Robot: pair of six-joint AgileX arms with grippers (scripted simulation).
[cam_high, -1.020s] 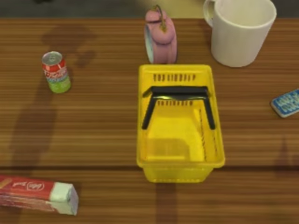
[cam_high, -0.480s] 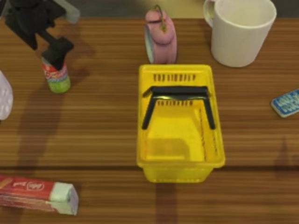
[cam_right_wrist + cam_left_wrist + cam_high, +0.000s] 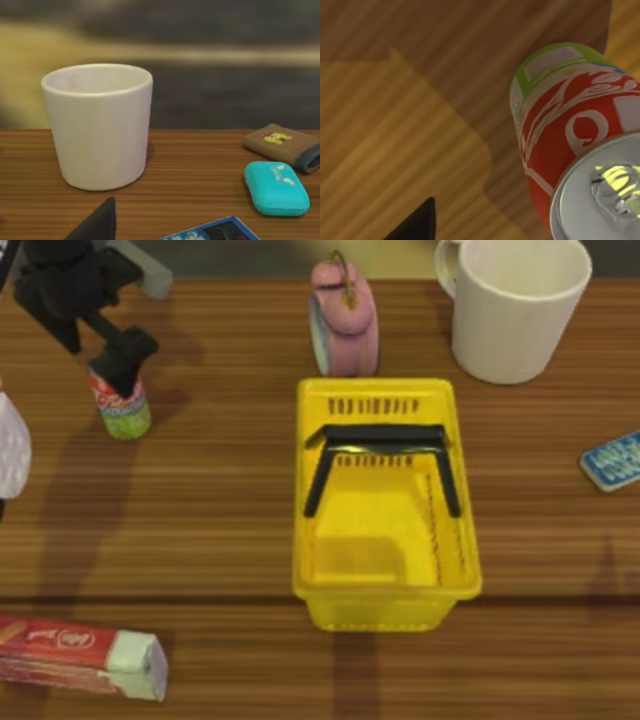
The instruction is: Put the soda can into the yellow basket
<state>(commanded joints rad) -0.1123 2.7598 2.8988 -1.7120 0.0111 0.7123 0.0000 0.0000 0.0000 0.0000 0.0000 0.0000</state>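
The soda can (image 3: 124,410) stands upright near the table's far left, its silver top partly under a dark finger. My left gripper (image 3: 95,338) hovers just above it, open, with one finger (image 3: 130,348) over the can's top and the other behind and to the left. In the left wrist view the soda can (image 3: 570,130) fills the right part of the frame, well apart from the one fingertip (image 3: 420,222) at the lower left. The yellow basket (image 3: 375,392) sits at mid-table with nothing inside and its black handles folded across it. Of my right gripper only one dark fingertip (image 3: 102,222) shows, set off to one side, near a blue card.
A pink alarm clock (image 3: 345,320) stands behind the basket and a big white mug (image 3: 515,305) at the far right. A blue card (image 3: 612,460) lies at the right edge, a red and pale-green box (image 3: 80,655) at the near left. A teal case (image 3: 276,187) and a brown pouch (image 3: 285,145) lie near the mug.
My left arm has come into view from the far left and settled over the soda can, shifting only slightly in the last half second. The can and basket have not moved.
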